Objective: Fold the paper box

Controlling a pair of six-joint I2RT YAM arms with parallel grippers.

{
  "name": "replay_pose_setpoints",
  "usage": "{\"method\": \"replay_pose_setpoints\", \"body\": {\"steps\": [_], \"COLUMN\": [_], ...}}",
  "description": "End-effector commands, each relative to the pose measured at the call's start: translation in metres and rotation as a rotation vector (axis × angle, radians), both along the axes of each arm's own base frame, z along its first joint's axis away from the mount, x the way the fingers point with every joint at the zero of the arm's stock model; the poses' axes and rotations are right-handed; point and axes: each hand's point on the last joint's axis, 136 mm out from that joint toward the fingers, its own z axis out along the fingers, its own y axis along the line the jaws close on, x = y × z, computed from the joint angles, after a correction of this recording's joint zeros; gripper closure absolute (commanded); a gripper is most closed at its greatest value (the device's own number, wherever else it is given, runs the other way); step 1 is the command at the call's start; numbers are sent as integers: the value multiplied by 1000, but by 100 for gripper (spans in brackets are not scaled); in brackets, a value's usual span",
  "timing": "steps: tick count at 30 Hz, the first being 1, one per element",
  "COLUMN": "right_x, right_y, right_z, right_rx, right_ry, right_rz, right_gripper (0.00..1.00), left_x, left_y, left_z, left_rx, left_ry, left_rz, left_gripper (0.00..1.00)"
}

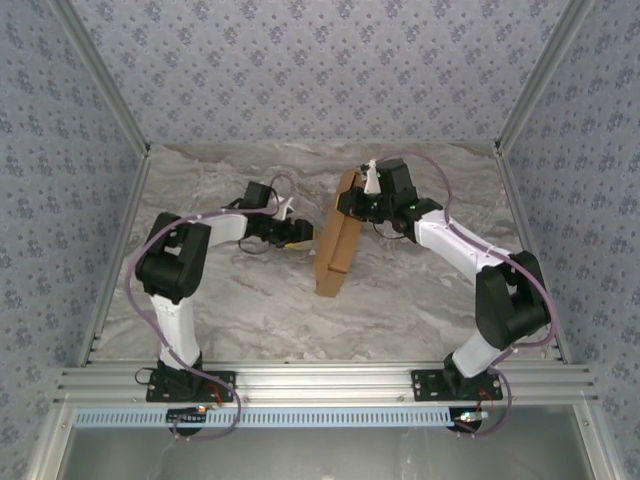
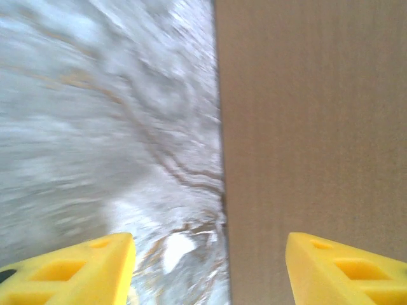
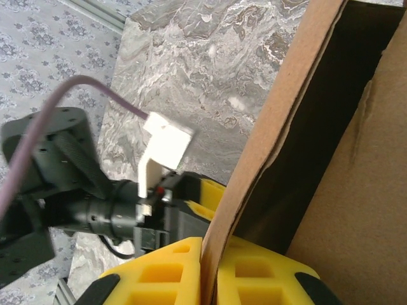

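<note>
Nearest to you, at the front edge of the table (image 1: 230,320), the left arm (image 1: 175,270) and the right arm (image 1: 505,300) are bolted on the aluminium rail (image 1: 320,380), and both bend inward toward the middle. In the middle of the marble top you see the paper box (image 1: 335,245). It is brown cardboard and stands on one long edge, its length running from near to far with the far end leaning a little to the right. The left gripper (image 1: 298,235) is just beside the box, on its left side. In the left wrist view its two yellow fingers (image 2: 82,270) stand wide apart and grip nothing, and a flat cardboard panel faces them on the right, its edge running straight down to the table. The right gripper (image 1: 358,206) is at the far end of the box. In the right wrist view its yellow pads (image 3: 159,276) are pressed together on a thin cardboard wall, so this gripper holds the box by that wall. Behind the box the table goes on to the patterned back wall (image 1: 320,70).
</note>
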Motion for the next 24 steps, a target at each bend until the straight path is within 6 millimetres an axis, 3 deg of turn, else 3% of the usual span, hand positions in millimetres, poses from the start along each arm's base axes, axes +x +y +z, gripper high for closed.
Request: {"method": "replay_pose_setpoints", "body": {"steps": [1,3,7,13,17,24], "right_x": [0,0,0,1,1,1], "right_y": [-9,-9,-8,-7,-4,-4], "right_z": [-36,-36,-36,-36,-37,-36], "right_rx": [-125,-131,-138,-138,-136,-133], "right_ry": [47,45,43,43,41,39], "right_rz": [-17,-17,-14,-10,-4,0], "right_gripper": [88,88,88,88,88,89], "left_x": [9,6,-17,-77,-103,-124], "left_y": [23,34,42,20,-2,-39], "left_z": [25,36,84,148,155,151], "left_rx": [105,142,129,174,222,315], "left_ry": [-123,-169,-318,-512,-539,-587], "left_rz": [81,126,196,192,144,66], "left_gripper": [33,32,24,9,5,1]}}
